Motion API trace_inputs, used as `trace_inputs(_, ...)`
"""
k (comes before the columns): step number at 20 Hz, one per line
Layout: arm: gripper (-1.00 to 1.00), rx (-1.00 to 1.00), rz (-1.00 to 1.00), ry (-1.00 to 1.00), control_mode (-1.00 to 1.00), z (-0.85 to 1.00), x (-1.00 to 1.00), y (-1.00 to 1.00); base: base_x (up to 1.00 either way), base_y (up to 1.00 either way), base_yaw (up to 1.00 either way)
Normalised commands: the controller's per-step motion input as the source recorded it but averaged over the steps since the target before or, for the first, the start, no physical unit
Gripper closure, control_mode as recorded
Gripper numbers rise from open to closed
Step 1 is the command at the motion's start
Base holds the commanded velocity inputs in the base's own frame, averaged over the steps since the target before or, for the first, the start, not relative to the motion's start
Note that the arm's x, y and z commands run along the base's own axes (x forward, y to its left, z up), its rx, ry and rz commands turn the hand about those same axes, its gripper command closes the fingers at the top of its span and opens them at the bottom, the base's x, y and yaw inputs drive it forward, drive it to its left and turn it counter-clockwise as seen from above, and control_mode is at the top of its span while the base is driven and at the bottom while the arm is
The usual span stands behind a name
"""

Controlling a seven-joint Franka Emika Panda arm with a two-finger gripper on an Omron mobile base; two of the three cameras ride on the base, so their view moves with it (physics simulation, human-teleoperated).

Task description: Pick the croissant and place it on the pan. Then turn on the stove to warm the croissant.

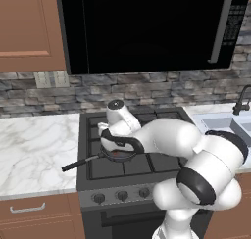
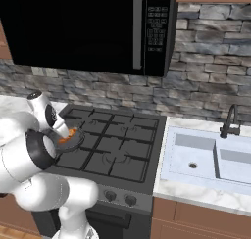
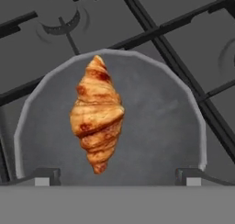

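The golden-brown croissant (image 3: 96, 115) lies flat inside the round dark grey pan (image 3: 156, 122), a little left of its middle in the hand view. My gripper (image 3: 118, 176) hangs right above the pan, open wide, its two fingertips (image 3: 46, 175) well apart and touching neither pastry nor pan. The pan (image 1: 116, 155) sits on the stove's (image 1: 125, 167) front left grate, its thin black handle (image 1: 78, 163) pointing left over the counter. A bit of the croissant (image 2: 69, 136) peeks out beside my arm in the right base view. Round knobs (image 1: 121, 195) line the stove's front.
A black microwave (image 1: 147, 27) hangs above the stove. White marble counter (image 1: 34, 150) lies to the left. A sink (image 2: 211, 157) with a dark faucet (image 2: 229, 120) is set into the counter on the right. My arm's bulk covers the stove's front right.
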Motion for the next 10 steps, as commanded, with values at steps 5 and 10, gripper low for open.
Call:
trace_inputs(5, -1.0, 0.0, 0.0, -0.03, -1.0, 0.4, -0.51, -0.08, 0.0, 0.0, 0.0)
trace_inputs(10, -1.0, 0.0, 0.0, -0.04, -1.0, 0.38, -0.56, -0.07, 0.0, 0.0, 0.0)
